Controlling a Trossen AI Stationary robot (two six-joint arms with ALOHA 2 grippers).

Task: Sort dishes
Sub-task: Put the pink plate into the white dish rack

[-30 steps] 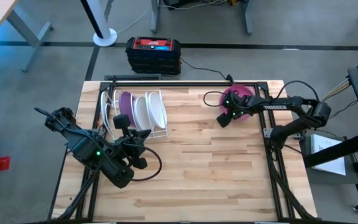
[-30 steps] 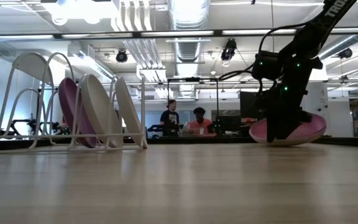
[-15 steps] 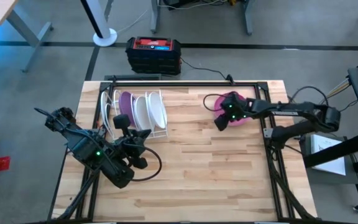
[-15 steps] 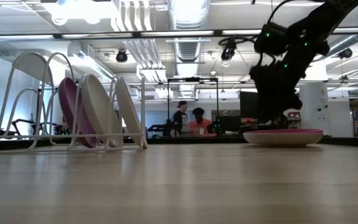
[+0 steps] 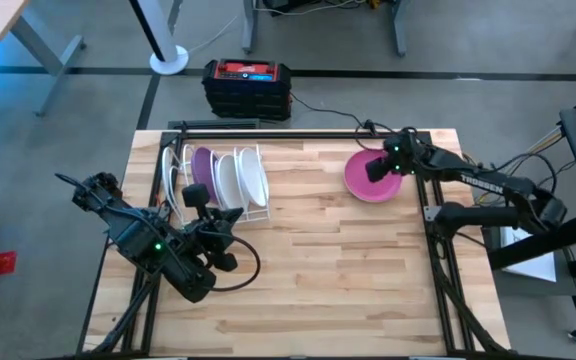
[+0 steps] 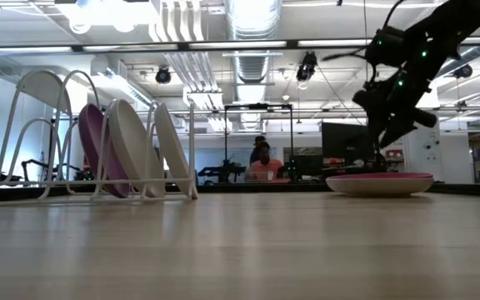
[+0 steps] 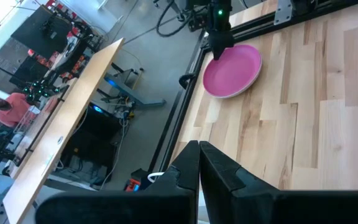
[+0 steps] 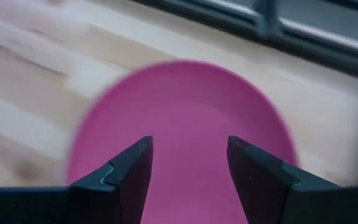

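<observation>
The right gripper [image 5: 378, 169] was held with fingers spread and empty above the magenta plate [image 5: 371, 180], which lay flat near the table's [image 5: 348, 260] far right corner, while the left gripper [image 5: 206, 205], fingers pressed together, was parked beside the dish rack [image 5: 213, 180].

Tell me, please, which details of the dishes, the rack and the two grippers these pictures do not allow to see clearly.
- Purple plate in the dish rack: the low view shows only its edge; a white plate covers it.
- Pink plate: the right wrist view is blurred, its rim detail unclear.
- Left gripper: shut, its finger bases cut off in its wrist view.
- Right gripper: open, above the plate; the gap cannot be judged.
</observation>
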